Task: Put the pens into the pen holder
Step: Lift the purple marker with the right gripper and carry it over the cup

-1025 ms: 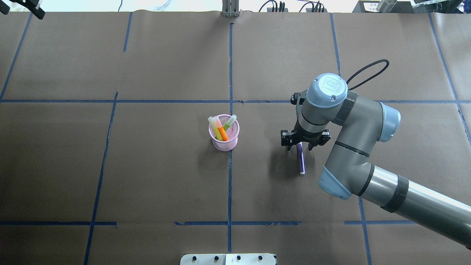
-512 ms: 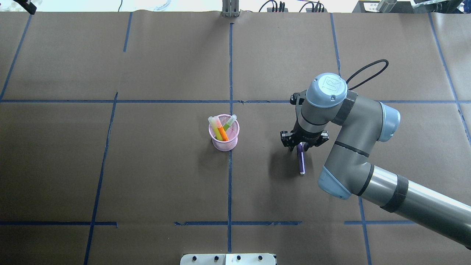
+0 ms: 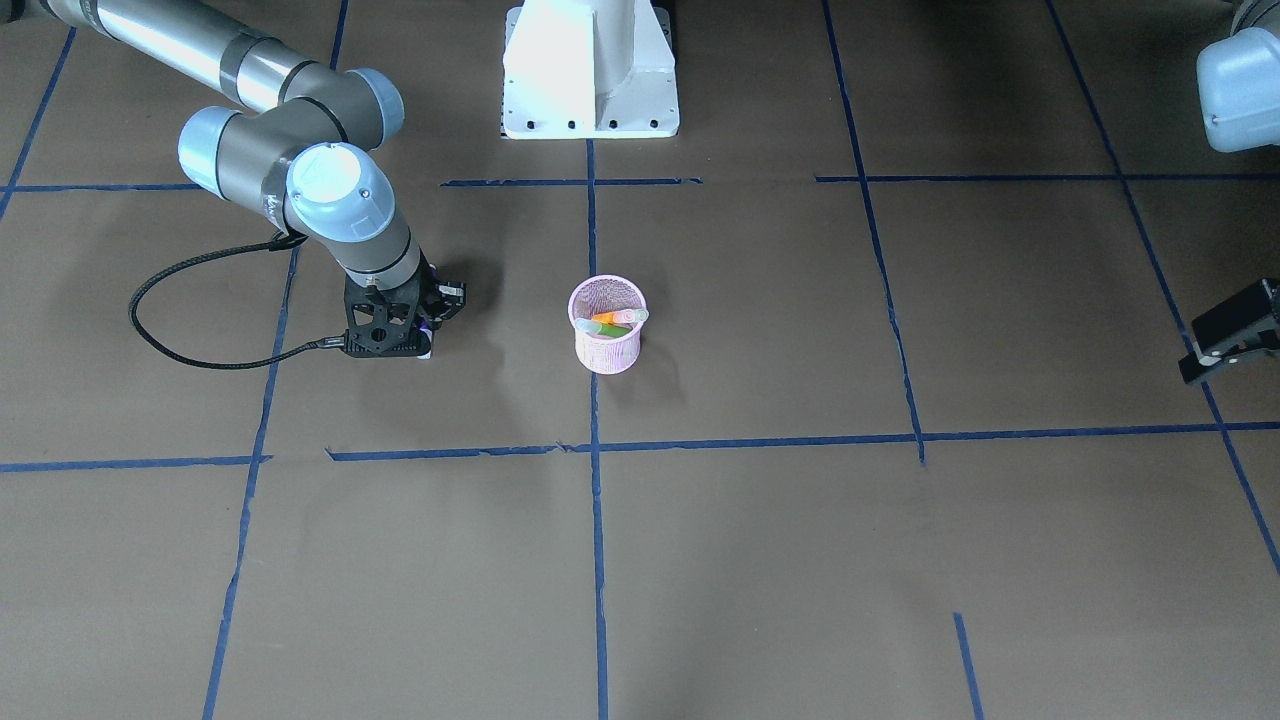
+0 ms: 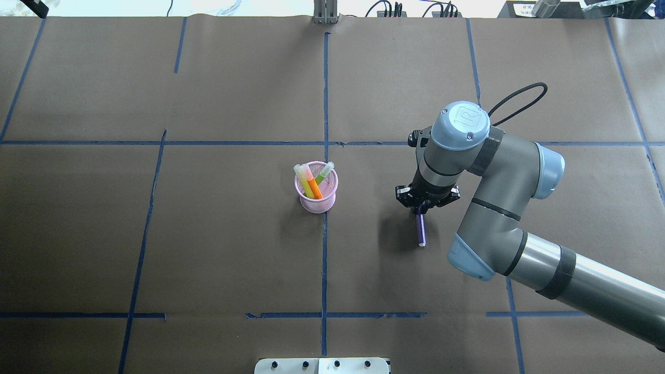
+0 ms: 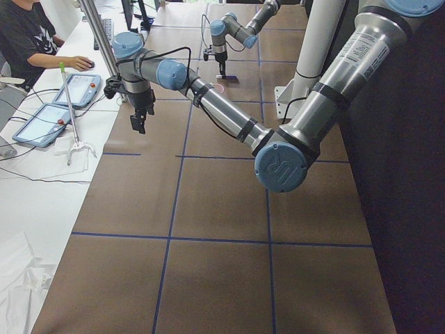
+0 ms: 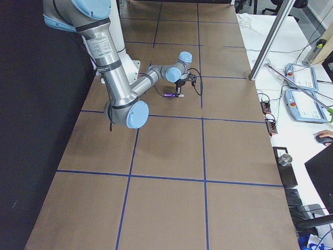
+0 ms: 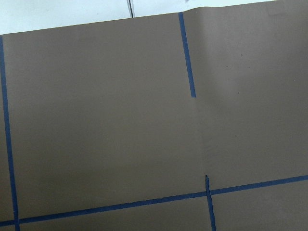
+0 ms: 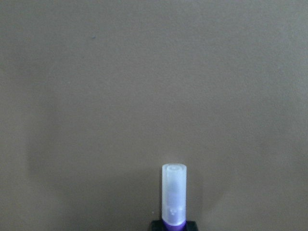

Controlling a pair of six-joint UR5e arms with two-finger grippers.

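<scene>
Seen from behind the robot, the white base plate (image 4: 322,365) sits at the near edge of the brown-papered surface (image 4: 208,249), which blue tape lines (image 4: 324,259) divide into squares. The right arm (image 4: 571,280) reaches in from the near right corner and bends down toward the middle. The right gripper (image 4: 423,208) is pinched on the far end of the purple pen (image 4: 421,228), with 1 black finger on each side of the barrel. The pen's free end points back toward the robot. Whether the pen rests on the surface or hangs just above it cannot be told. In the right wrist view, its pale translucent cap (image 8: 173,192) juts out from the gripper over bare paper. A black cable (image 4: 519,98) loops out behind the wrist.

Left of the gripper and well apart from it, the pink mesh pen holder (image 4: 317,206) stands upright on the centre tape line. It holds 3 pens. A yellow pen (image 4: 303,184) and an orange pen (image 4: 315,189) lean to the left, and a green pen (image 4: 322,177) leans to the right. All 3 pale caps stick up past the rim.

The left gripper (image 5: 138,124) hangs over the far left corner of the surface, fingers down, well apart from every pen. Whether it is spread or pressed together cannot be told. Beyond it, at a white side bench (image 5: 42,174), a person (image 5: 28,35) rests 1 hand on a mouse
</scene>
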